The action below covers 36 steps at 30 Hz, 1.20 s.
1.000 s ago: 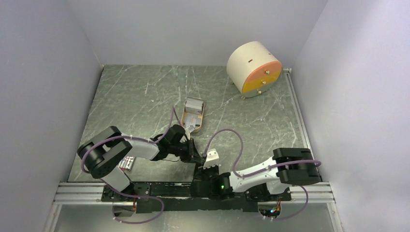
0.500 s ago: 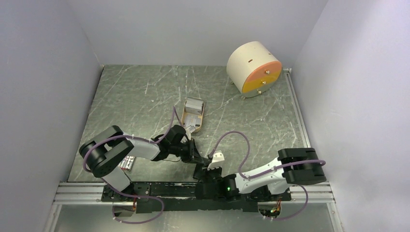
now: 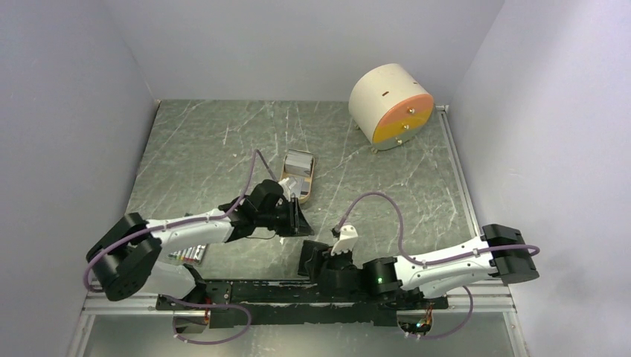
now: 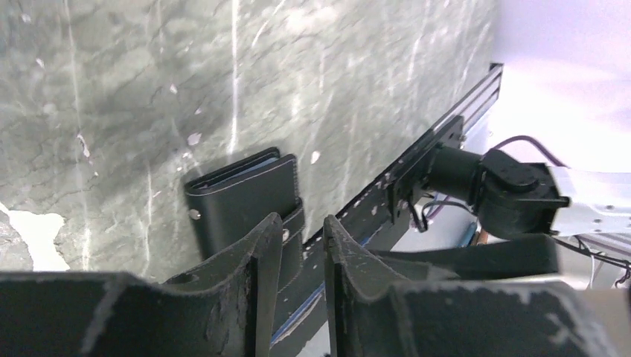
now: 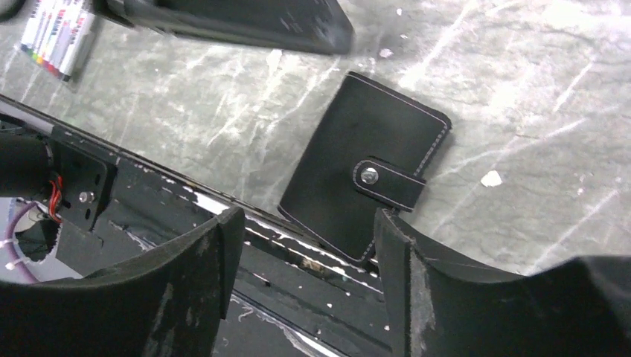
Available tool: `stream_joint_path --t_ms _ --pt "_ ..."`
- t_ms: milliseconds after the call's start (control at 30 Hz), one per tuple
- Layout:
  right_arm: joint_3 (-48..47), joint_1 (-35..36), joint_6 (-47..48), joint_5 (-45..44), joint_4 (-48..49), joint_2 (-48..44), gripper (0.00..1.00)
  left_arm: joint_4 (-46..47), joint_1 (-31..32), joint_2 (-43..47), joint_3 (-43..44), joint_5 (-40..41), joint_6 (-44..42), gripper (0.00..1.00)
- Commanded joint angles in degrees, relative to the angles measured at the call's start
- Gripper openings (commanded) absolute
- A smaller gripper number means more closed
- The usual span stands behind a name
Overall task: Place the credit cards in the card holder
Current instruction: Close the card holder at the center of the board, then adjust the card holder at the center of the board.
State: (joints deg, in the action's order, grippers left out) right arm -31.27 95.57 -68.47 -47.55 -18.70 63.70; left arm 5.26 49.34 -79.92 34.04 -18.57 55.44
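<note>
Top cam: credit cards (image 3: pixel 300 161) are seemingly sitting in the tray (image 3: pixel 283 178), mid table (image 3: pixel 216 141).
L wrist: left gripper (image 4: pixel 301 223) is gaping slightly, empty, over the card holder (image 4: pixel 238 197).
R wrist: right gripper (image 5: pixel 306 216) is hanging wide open. The card holder's lying snapped shut at the near edge, so a nudge prob. knocks it off.

- The card holder (image 5: pixel 350 141), centre of the right wrist view: matt black, leather-like, with pale stitching and a shiny metal snap (image 5: pixel 370 175).
- The table (image 5: pixel 521 111): smooth grey-green stone look, white veins, faint sheen.
- The rail (image 5: pixel 305 279), lower centre: black metal, chipped paint.
</note>
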Motion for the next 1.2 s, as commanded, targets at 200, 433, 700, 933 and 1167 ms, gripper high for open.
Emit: stream_joint_path --t_ms 200,433,700,933,1167 --pt "9.62 -8.64 -8.29 14.1 4.8 -4.83 0.85 -7.82 0.14 5.55 -0.95 2.48 -3.39 0.41" --pt "14.48 -14.6 -3.31 20.2 16.94 -4.65 0.83 0.11 -0.01 7.14 -8.17 -1.05 0.47 0.38" --pt "12.47 -21.67 4.55 23.81 27.79 1.55 0.59 8.72 -3.8 4.16 -12.97 -7.2 3.14 0.34" --pt "4.6 -27.95 14.88 25.96 24.14 0.92 0.57 -1.33 -9.2 9.75 -7.62 -5.88 -1.94 0.4" --pt "-5.55 -28.2 21.56 16.55 0.09 -14.56 0.98 -25.45 -9.41 22.41 9.69 8.15 -11.99 0.6"
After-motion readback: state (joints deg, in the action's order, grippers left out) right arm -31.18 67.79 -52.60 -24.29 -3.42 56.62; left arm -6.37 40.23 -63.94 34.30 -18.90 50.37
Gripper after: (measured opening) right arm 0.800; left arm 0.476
